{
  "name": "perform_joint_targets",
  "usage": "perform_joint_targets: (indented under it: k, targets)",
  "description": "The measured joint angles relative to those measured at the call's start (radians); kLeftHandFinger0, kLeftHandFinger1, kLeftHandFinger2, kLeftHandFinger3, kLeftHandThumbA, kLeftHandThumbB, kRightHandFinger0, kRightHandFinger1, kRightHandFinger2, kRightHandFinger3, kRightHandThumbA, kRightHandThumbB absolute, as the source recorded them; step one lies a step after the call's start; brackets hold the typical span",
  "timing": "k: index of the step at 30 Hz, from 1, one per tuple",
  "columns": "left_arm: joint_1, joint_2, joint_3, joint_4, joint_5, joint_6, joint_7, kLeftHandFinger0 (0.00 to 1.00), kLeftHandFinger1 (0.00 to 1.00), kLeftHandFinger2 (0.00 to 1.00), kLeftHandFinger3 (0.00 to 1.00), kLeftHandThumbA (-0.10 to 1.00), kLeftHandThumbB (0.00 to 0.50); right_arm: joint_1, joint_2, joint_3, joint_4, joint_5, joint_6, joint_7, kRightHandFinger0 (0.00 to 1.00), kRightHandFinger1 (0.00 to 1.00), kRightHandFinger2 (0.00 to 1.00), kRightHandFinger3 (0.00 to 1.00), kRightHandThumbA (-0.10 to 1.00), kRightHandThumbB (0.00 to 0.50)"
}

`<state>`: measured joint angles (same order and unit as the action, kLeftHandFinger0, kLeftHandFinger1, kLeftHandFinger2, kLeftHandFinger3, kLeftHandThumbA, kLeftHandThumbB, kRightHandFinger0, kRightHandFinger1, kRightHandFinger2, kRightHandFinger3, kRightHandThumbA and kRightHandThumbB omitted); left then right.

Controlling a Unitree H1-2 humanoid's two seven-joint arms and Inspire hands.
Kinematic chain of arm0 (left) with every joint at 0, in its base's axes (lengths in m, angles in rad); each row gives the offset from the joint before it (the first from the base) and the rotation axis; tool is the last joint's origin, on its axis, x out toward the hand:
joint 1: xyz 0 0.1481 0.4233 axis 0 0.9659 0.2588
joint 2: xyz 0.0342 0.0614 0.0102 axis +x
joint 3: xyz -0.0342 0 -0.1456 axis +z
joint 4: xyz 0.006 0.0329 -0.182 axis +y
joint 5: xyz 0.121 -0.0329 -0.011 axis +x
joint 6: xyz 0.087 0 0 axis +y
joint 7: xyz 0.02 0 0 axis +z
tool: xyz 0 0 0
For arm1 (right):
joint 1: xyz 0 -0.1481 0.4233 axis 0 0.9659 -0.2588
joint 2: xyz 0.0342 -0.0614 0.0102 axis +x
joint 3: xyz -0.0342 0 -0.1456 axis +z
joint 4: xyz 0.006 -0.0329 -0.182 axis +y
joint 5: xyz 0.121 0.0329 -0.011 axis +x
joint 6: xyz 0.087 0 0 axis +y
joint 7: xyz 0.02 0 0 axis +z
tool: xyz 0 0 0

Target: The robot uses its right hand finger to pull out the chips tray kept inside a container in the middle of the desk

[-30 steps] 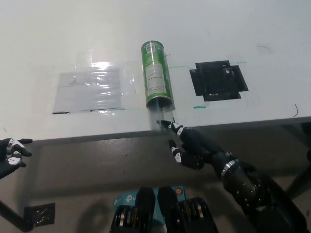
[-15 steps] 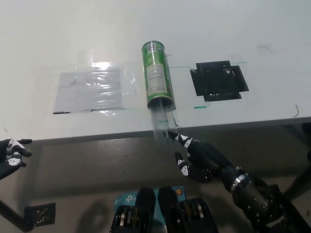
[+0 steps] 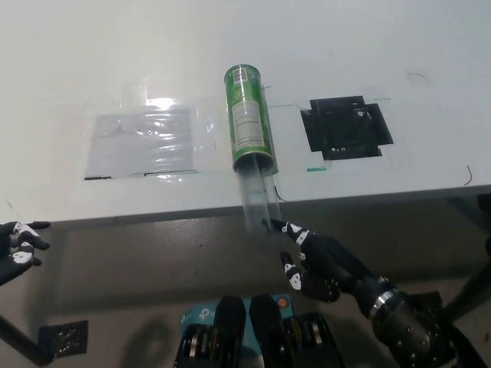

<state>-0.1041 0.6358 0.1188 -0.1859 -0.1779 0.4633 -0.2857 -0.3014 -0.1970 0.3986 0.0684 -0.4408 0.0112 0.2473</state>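
Observation:
A green chips can (image 3: pixel 248 119) lies on its side in the middle of the white desk (image 3: pixel 230 46), its open mouth toward the front edge. A clear tray (image 3: pixel 256 195) sticks out of that mouth and reaches past the desk's edge. My black right hand (image 3: pixel 314 257) is below the edge, one finger stretched out with its tip at the tray's near end, the others curled. My left hand (image 3: pixel 17 247) rests at the lower left, below the desk; it is open.
A clear plastic sheet (image 3: pixel 142 142) is taped to the desk left of the can. A black square plate (image 3: pixel 345 126) lies to its right. A small green mark (image 3: pixel 314 169) sits by the front edge.
My right hand has drawn back toward me, and the clear tray has slid further out of the can, now overhanging the desk's edge. The can and left hand stayed put.

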Motion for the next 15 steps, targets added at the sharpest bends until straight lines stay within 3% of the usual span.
perform_joint_targets:
  k: [15]
  targets:
    - [0.008,-0.001,0.0,0.001,0.0,0.0,0.0,0.57,0.66,0.79,0.96,0.14,0.0,0.055,0.018,-0.034,-0.014,0.035,-0.003,0.0,0.0,0.0,0.93,0.95,-0.1,0.179]
